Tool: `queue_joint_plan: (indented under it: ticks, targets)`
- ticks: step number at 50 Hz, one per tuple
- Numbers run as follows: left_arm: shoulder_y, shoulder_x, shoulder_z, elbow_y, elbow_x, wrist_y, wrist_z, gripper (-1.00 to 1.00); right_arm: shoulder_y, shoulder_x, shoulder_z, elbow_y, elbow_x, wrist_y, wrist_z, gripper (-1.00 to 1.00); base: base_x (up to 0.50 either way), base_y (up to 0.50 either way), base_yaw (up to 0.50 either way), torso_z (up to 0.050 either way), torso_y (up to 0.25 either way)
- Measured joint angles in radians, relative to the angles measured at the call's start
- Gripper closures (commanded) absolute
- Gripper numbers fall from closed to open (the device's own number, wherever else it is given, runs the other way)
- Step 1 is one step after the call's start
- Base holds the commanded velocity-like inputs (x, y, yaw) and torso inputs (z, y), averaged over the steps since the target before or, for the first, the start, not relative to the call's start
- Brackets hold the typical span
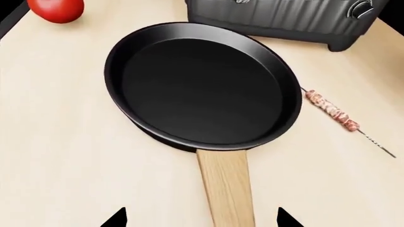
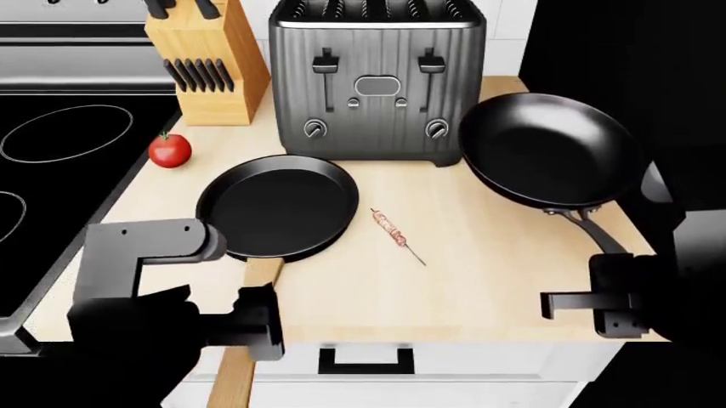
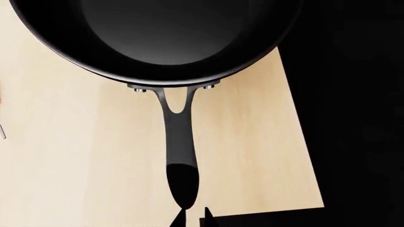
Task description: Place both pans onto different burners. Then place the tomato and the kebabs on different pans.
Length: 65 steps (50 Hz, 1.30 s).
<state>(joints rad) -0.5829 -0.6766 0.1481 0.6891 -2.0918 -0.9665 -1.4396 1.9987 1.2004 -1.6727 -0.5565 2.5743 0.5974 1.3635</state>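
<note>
The straight-sided pan with a wooden handle [image 1: 202, 90] lies on the light counter, also in the head view [image 2: 278, 204]. My left gripper [image 1: 202, 221] is open, its tips on either side of the handle partway along. The slope-sided pan with a dark metal handle [image 3: 164, 28] is held up above the counter's right [image 2: 550, 149]. My right gripper [image 3: 193, 218] is shut on the handle's tip [image 2: 550, 304]. The tomato [image 2: 170, 150] lies near the cooktop [image 1: 57, 8]. The kebab [image 2: 392, 227] lies between the pans [image 1: 331, 113].
The black glass cooktop [image 2: 68, 195] with white burner circles [image 2: 66, 132] is at the left. A metal toaster [image 2: 375, 85] and a wooden knife block [image 2: 204, 68] stand at the back. The counter's right edge drops off beside the metal-handled pan.
</note>
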Motion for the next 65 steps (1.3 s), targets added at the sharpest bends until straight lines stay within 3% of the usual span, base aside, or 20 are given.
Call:
queue_joint_plan:
  ticks: [31,65]
  targets:
    - [-0.020,0.024,0.171,-0.007,0.132,-0.038,-0.059,-1.00,-0.028,0.016,0.001,-0.009,-0.015,0.001,-0.009,1.00,0.00,0.00,0.00,0.001,0.001]
    - [-0.056,0.054,0.240,0.004,0.164,-0.015,-0.025,-1.00,-0.047,0.028,0.003,-0.015,-0.019,0.003,-0.012,1.00,0.00,0.00,0.00,0.000,0.000]
